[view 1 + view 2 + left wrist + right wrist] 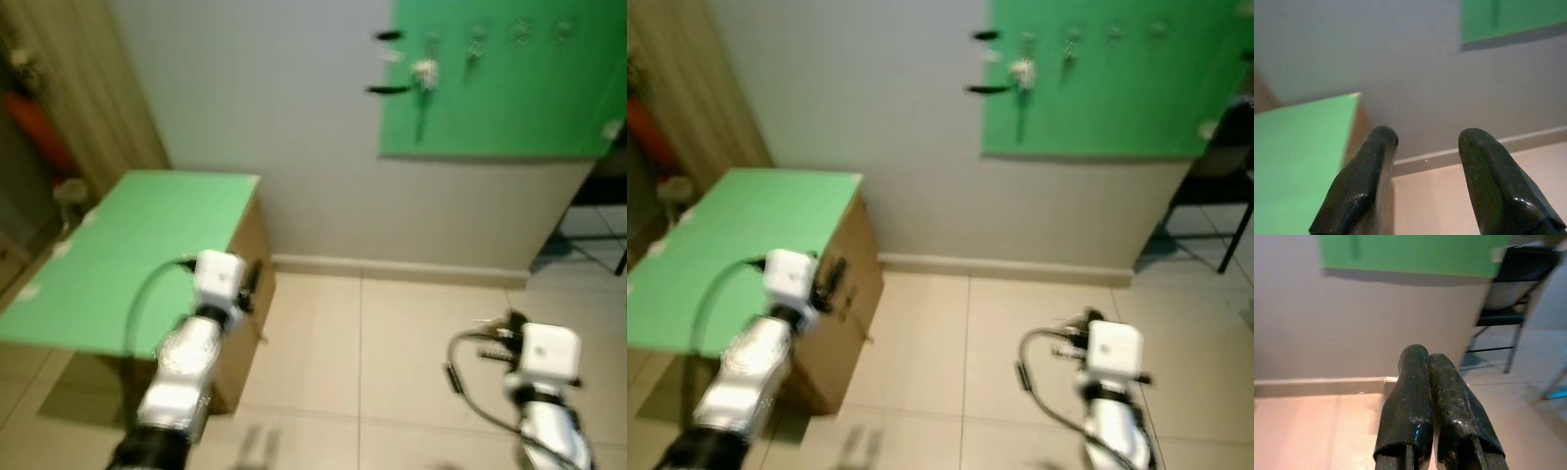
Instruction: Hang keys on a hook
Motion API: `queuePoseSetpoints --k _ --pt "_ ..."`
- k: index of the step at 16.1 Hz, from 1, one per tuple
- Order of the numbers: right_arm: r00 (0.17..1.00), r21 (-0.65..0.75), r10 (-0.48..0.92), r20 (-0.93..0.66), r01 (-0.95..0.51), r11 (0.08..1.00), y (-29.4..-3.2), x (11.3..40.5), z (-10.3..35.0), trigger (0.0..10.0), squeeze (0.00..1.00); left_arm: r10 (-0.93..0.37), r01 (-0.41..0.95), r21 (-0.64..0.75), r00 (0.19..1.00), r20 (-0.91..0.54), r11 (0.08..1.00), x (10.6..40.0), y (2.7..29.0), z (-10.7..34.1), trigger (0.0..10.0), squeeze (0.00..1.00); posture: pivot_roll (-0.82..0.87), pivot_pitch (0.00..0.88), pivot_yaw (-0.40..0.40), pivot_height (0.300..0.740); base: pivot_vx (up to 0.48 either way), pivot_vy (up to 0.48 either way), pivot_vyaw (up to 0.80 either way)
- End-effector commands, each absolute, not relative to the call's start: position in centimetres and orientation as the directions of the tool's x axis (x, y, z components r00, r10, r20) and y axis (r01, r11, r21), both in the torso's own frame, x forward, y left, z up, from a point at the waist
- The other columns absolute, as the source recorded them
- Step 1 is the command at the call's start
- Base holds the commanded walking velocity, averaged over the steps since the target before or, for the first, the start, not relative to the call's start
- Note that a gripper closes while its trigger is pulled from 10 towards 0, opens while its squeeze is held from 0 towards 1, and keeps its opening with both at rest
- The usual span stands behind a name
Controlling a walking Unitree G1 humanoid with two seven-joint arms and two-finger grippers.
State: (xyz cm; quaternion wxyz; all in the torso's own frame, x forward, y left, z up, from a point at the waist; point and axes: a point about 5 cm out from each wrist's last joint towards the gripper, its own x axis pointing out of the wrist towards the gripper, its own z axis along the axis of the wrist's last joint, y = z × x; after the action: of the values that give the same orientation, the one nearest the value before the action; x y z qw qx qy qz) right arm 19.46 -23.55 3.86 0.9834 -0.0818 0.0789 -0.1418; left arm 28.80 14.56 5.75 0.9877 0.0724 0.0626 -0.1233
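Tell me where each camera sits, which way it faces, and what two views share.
Left eye: on the head, facing forward and down at the green board with hooks, the green-topped table and both arms.
Right eye: beside it, same scene, slightly shifted.
Left wrist: along the left gripper, fingers apart, toward wall and table corner.
Right wrist: along the right gripper, fingers together, toward wall and black chair.
Shared: both wrist views catch the green board's lower edge.
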Motion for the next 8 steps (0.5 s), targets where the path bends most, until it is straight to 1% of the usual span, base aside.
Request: queuePoseSetpoints --k 1,3,7,8 --pt "0.957 -0.178 -0.269 -0.11 0.247 0.952 -22.9 19.9 4.2 10.0 0.0 -0.252 0.263 0.124 0.962 -0.101 0.957 29.3 14.9 6.7 10.0 0.0 -0.21 0.0 0.065 0.736 0.0 0.0 0.0" --pt "0.964 -0.178 -0.249 -0.096 0.229 0.957 -22.5 20.3 4.4 10.0 0.0 -0.265 0.278 0.117 0.957 -0.118 0.953 30.0 14.3 7.1 10.0 0.0 -0.21 0.0 0.067 0.736 0.371 0.304 0.0" --pt "0.977 -0.2 -0.204 -0.069 0.187 0.962 -22.1 21.2 4.8 10.0 0.0 -0.257 0.27 0.104 0.959 -0.122 0.957 30.6 13.7 6.9 10.0 0.0 -0.21 0.0 0.073 0.736 0.43 0.0 0.0" --pt "0.976 -0.189 -0.2 -0.083 0.181 0.965 -22.0 21.7 4.7 10.0 0.0 -0.266 0.278 0.102 0.957 -0.118 0.955 30.8 13.3 7.0 10.0 0.0 -0.22 0.0 0.075 0.736 0.442 0.0 -0.64"
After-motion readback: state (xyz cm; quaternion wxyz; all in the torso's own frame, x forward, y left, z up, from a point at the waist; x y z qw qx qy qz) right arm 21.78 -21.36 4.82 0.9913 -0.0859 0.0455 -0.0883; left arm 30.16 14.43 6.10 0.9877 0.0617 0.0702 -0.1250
